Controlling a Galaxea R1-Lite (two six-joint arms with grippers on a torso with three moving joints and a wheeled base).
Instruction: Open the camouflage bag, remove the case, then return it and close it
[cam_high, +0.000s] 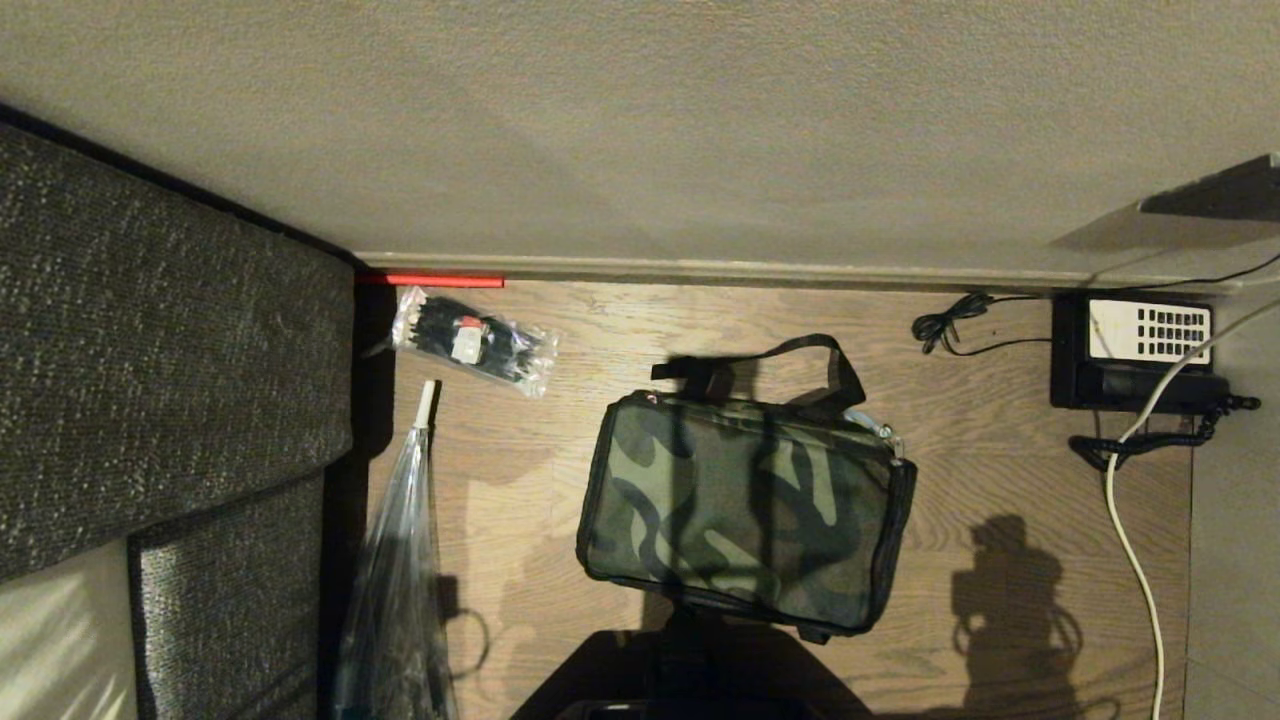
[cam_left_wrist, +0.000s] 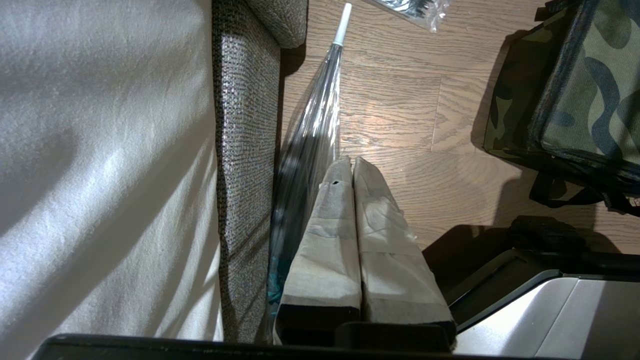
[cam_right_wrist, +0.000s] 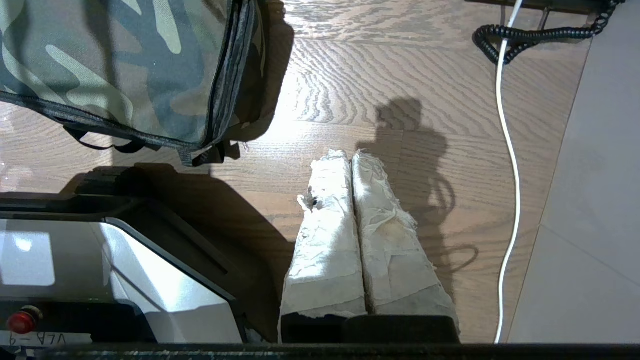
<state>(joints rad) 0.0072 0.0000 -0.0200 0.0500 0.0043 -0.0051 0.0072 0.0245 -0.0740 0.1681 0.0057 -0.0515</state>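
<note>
The camouflage bag (cam_high: 745, 512) lies flat and zipped shut on the wooden floor, its black strap (cam_high: 800, 352) looped at the far side. Part of the bag (cam_left_wrist: 585, 100) also shows in the left wrist view, and a corner of the bag (cam_right_wrist: 125, 70) in the right wrist view. The case is hidden. My left gripper (cam_left_wrist: 350, 162) hangs shut and empty over the edge of the clear folded umbrella to the bag's left, beside the sofa. Over the floor to the bag's right my right gripper (cam_right_wrist: 349, 155) is shut with nothing held. Neither arm shows in the head view.
A dark sofa (cam_high: 170, 400) fills the left. A clear folded umbrella (cam_high: 400, 560) and a plastic packet (cam_high: 470, 340) lie beside it. A black telephone (cam_high: 1135, 350) with a coiled cord and a white cable (cam_high: 1130, 520) sit at the right. My base (cam_right_wrist: 125, 260) is close to the bag.
</note>
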